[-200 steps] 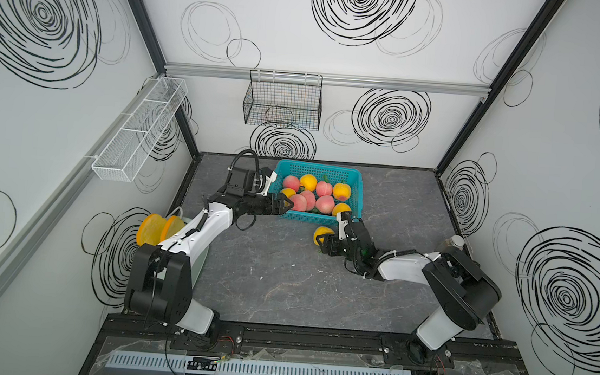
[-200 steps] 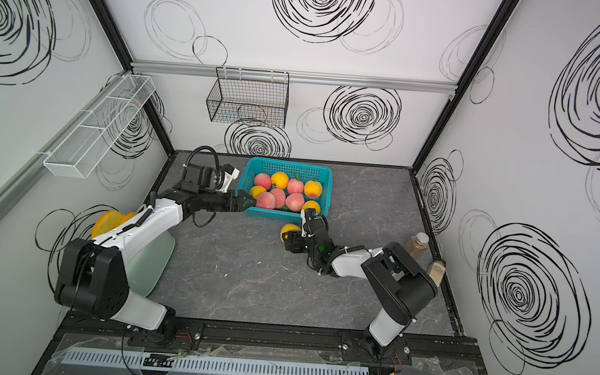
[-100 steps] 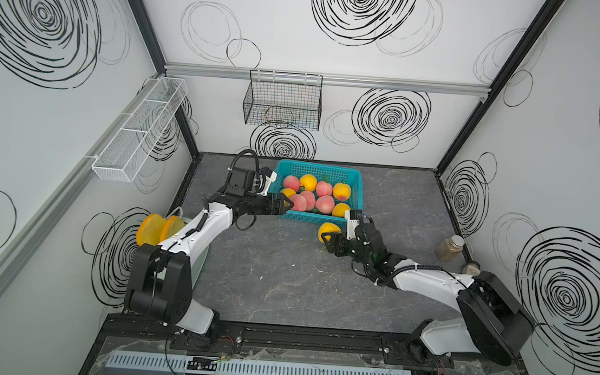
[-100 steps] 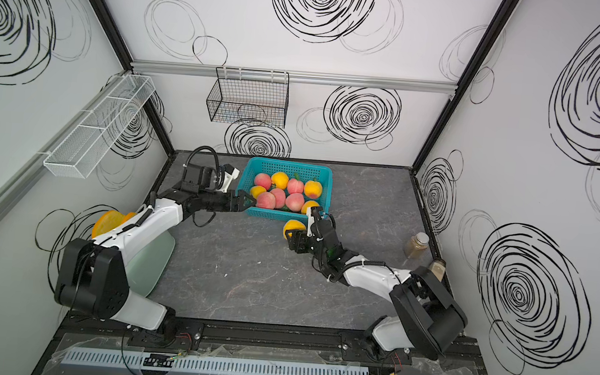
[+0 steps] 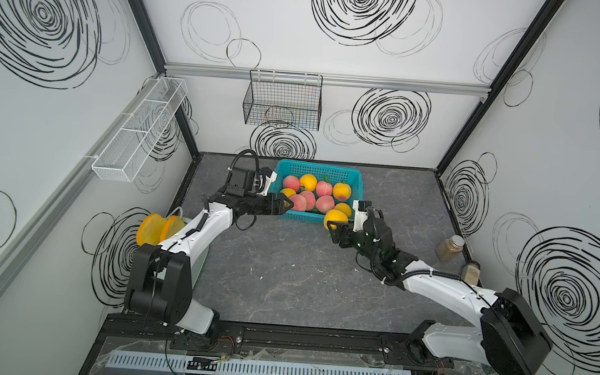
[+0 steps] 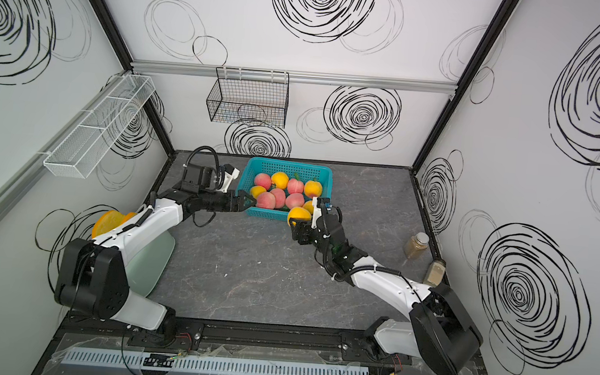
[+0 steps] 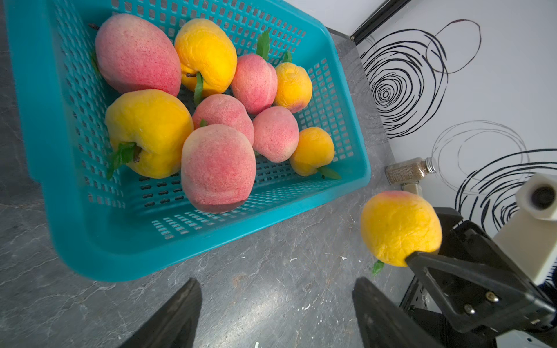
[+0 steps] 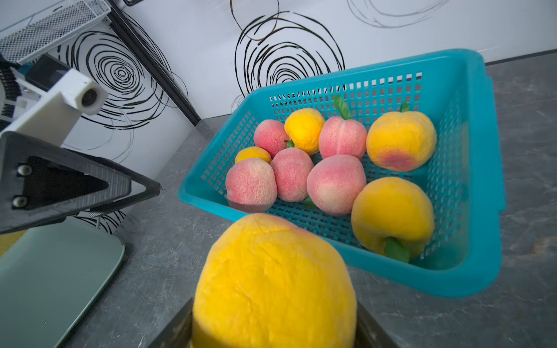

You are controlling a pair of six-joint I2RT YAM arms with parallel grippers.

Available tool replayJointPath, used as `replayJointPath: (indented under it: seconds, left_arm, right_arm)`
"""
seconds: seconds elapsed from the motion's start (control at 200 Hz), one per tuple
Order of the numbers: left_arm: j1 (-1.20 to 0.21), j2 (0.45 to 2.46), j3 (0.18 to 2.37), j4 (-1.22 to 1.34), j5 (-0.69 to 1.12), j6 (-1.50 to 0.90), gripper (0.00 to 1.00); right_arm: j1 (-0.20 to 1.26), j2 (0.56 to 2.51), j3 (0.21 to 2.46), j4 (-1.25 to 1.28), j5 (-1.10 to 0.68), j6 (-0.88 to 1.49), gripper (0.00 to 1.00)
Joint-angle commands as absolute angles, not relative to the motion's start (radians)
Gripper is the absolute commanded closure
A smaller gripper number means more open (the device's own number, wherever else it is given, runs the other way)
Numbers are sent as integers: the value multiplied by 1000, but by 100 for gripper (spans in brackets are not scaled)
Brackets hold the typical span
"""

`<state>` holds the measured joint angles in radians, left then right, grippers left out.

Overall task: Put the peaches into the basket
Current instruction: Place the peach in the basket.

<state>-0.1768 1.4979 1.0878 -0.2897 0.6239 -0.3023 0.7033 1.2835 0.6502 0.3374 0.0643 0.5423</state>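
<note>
Nine peaches (image 5: 324,203), pink-red and yellow-orange mixed, lie packed in the teal basket (image 5: 316,167), which stands on the grey table (image 5: 284,275) near the back wall; a tenth peach (image 5: 336,217), yellow-orange with a red blush, is outside it, just beside the basket's near right corner. The right gripper (image 5: 339,225) is clamped on that tenth peach; its jaws are spread to the width of the fruit, one on each side; in the right wrist view the fingers (image 8: 372,328) press against the peach's flanks and the fruit fills the gap between them; the left wrist view shows one dark finger against the fruit's lower side, a green leaf hanging below it, and bare table between the fruit and the basket's wall. In both top views the fruit overlaps the basket's near rim; it is held well clear of the table. The left gripper (image 5: 285,206) reaches toward the basket's near left corner; its jaws are parted wide and nothing lies between them; in the left wrist view its fingers (image 7: 177,316) frame bare table just short of the basket's rim, touching neither basket nor peach so far as shows. Two jars (image 5: 451,248) stand by the right wall, well apart from both grippers.
</note>
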Motion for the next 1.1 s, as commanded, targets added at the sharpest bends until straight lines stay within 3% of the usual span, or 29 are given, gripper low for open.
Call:
replayJointPath:
  seconds: [0.0, 0.705, 1.096]
  left_arm:
    - [-181, 1488, 1088, -273, 618, -290, 17]
    - [-182, 1488, 1090, -280, 614, -284, 17]
    - [-182, 1493, 1093, -281, 616, -284, 17]
  right_arm:
    - [682, 1273, 697, 343, 70, 527, 38]
    - [511, 1406, 810, 373, -49, 496, 36]
    - [450, 1593, 983, 299, -158, 456, 34]
